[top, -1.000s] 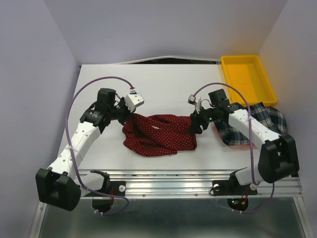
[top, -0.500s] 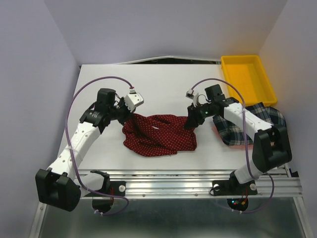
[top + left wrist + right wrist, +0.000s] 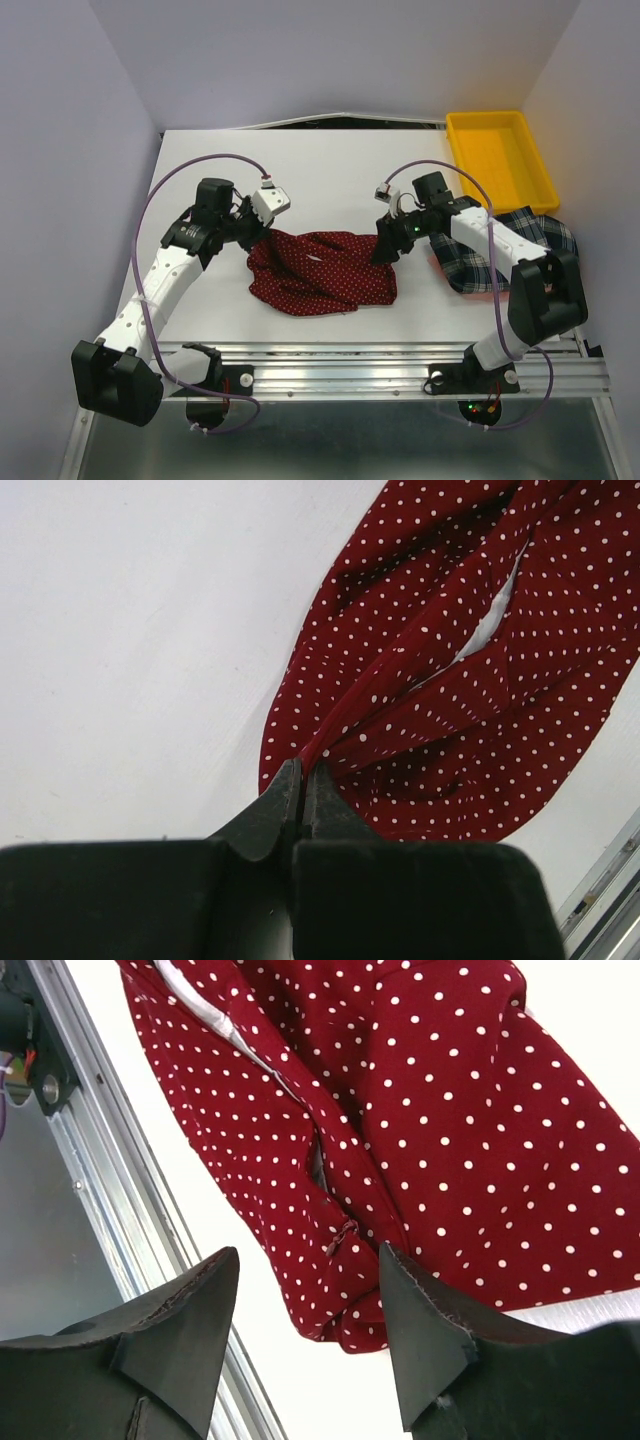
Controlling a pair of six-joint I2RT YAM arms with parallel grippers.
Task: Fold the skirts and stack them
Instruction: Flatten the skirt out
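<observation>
The left tool [image 3: 302, 770] is pinched tight on a thin ridge of the red dotted skirt [image 3: 480, 680] at its left end, fingers pressed together with only that fold between them. The right tool [image 3: 305, 1260] stands with its fingers well apart over the skirt's right end, the near corner of the cloth showing in the gap. I cannot tell whether the tips touch the fabric.

The red dotted skirt lies crumpled in the middle of the bench [image 3: 330, 170], stretched between the two tools. The plaid skirt [image 3: 540, 235] is bunched at the right side, under the right arm's forearm.

A second ago the right tool sat a little further right, beside the skirt's end. It has since swung in over that end, and the arm's lower links have turned with it. The left arm and the red cloth look unchanged.

The skirt's near hem sits close to the metal rail [image 3: 110, 1180] along the bench's front edge. White bench runs behind it to the back wall. The yellow tray [image 3: 497, 160] occupies the far right corner, just beyond the plaid skirt.
</observation>
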